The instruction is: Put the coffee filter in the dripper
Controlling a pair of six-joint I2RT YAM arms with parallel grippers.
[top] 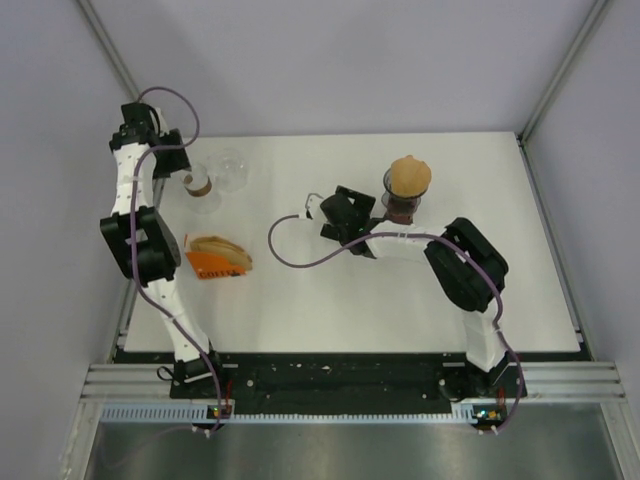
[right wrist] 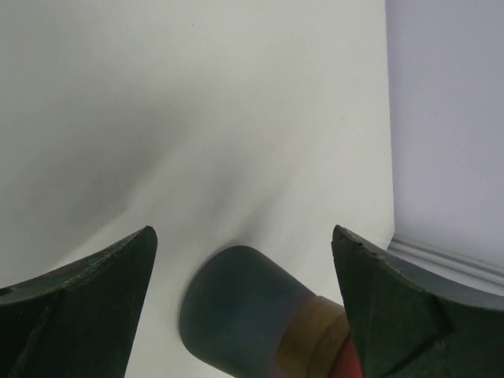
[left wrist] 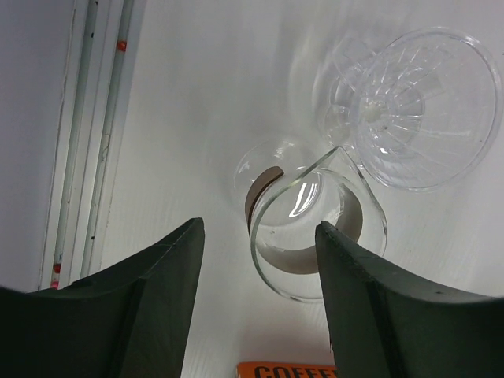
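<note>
The clear glass dripper (top: 230,168) stands at the back left; in the left wrist view it (left wrist: 409,110) lies just beyond a glass carafe (left wrist: 315,228) with a brown collar. My left gripper (left wrist: 260,260) is open and empty, above and just short of the carafe (top: 198,184). Tan paper filters (top: 215,245) lie on an orange coffee pack (top: 212,266) at the left. My right gripper (right wrist: 244,236) is open and empty, its jaws either side of a dark vessel (right wrist: 244,315) with a brown band, not touching it.
The dark vessel (top: 400,207) stands at the back centre with a tan, filter-like cone (top: 409,176) on top. The orange pack's edge shows under my left gripper (left wrist: 291,370). A metal rail (left wrist: 87,134) runs along the table's left edge. Grey walls enclose the table.
</note>
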